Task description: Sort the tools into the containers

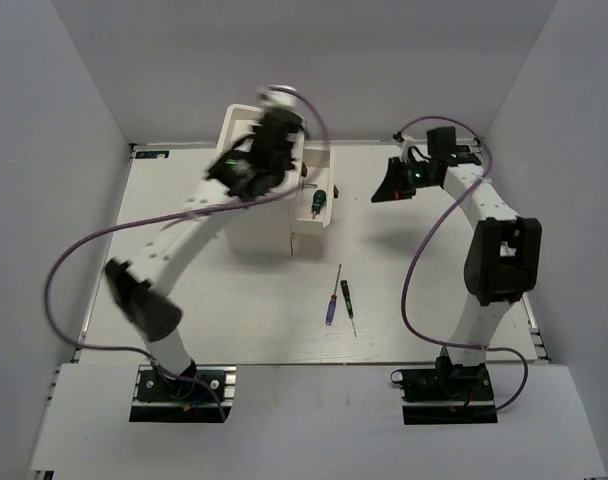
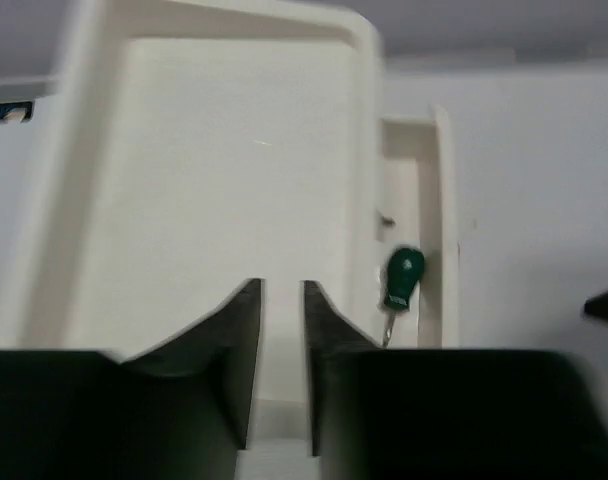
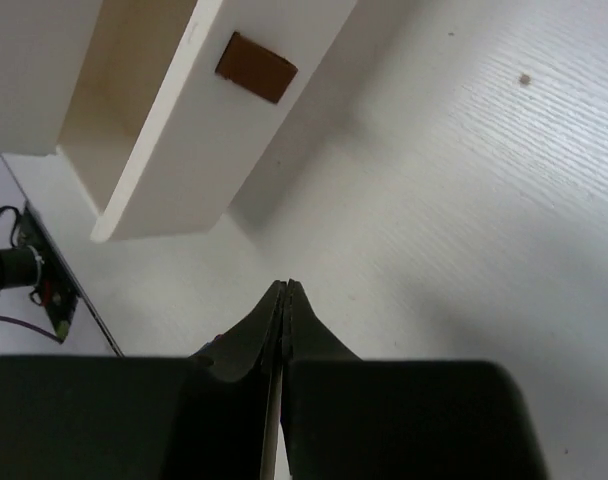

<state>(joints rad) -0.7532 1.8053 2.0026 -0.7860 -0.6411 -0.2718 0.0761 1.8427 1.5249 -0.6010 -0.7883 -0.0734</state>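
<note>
We're hovering the left gripper [image 2: 282, 290] over the cabinet [image 2: 224, 180], above its recessed top. Its fingers are nearly together, just a slit, nothing in them. The right gripper [image 3: 286, 288] is pinched fully closed, empty, above the table [image 3: 464, 180]. A green screwdriver [image 2: 402, 278] is lying in the open drawer [image 2: 446, 220]. The blue-handled screwdriver [image 1: 331, 306] and black-handled screwdriver [image 1: 346, 292] are lying close together on the table. We're thinking: spread wide, straddle one handle crosswise, not both.

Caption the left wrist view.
Left gripper, jaws slightly apart, above cabinet top; green screwdriver in open drawer alongside.
</note>
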